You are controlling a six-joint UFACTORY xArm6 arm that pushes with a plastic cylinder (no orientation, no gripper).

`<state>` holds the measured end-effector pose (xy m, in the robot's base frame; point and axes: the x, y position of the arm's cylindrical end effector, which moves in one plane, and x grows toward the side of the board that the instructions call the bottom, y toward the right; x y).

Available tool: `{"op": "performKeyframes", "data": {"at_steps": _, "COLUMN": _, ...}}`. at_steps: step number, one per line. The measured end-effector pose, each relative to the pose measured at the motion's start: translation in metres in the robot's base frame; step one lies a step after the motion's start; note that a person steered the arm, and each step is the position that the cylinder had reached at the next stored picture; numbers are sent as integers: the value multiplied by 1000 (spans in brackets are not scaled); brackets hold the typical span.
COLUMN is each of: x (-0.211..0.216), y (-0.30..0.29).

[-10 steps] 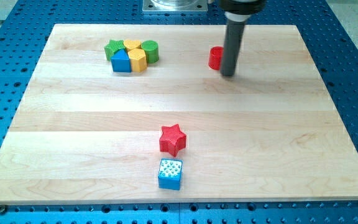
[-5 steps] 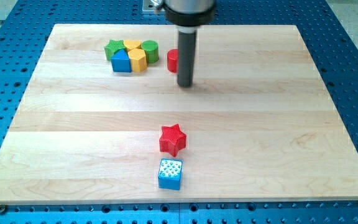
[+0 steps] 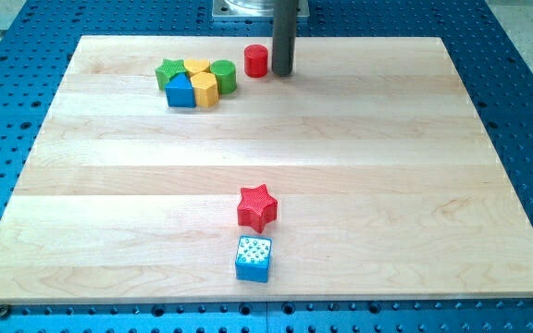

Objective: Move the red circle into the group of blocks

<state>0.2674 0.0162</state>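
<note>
1. Camera view, the count: eight blocks lie on the wooden table [image 3: 340,166]. Two are red, two yellow, two green and two blue.
2. Reds: one red circle [image 3: 255,60] near the table's top edge, a little left of its middle, and one red star [image 3: 256,207] in the lower middle of the table.
3. Blues: one blue cube [image 3: 254,258] with pale dots on its top, just below the red star toward the bottom edge, and one blue triangular block [image 3: 180,90] in the group.
4. The group sits toward the table's top-left corner and holds five blocks packed together: a green star [image 3: 168,72], a yellow block [image 3: 196,67] whose shape I cannot make out, a green cylinder [image 3: 223,75], the blue triangular block and a yellow hexagon [image 3: 205,90].
5. The red circle stands near the group's right side, apart from the green cylinder by a narrow strip of bare wood.
6. There is no hand on this arm, only a dark rod, so nothing is gripped. My tip [image 3: 282,72] rests on the table just right of the red circle; whether it touches the circle I cannot tell.
</note>
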Motion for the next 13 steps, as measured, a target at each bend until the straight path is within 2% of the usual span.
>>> {"op": "performKeyframes", "data": {"at_steps": 2, "x": -13, "y": 18}}
{"op": "performKeyframes", "data": {"at_steps": 3, "x": -11, "y": 5}}
{"op": "performKeyframes", "data": {"at_steps": 4, "x": -35, "y": 48}}
{"op": "performKeyframes", "data": {"at_steps": 5, "x": -47, "y": 64}}
{"op": "performKeyframes", "data": {"at_steps": 7, "x": -47, "y": -4}}
{"op": "performKeyframes", "data": {"at_steps": 8, "x": -31, "y": -31}}
{"op": "performKeyframes", "data": {"at_steps": 9, "x": -19, "y": 18}}
{"op": "performKeyframes", "data": {"at_steps": 10, "x": -2, "y": 6}}
{"op": "performKeyframes", "data": {"at_steps": 12, "x": -3, "y": -46}}
{"op": "performKeyframes", "data": {"at_steps": 13, "x": -16, "y": -36}}
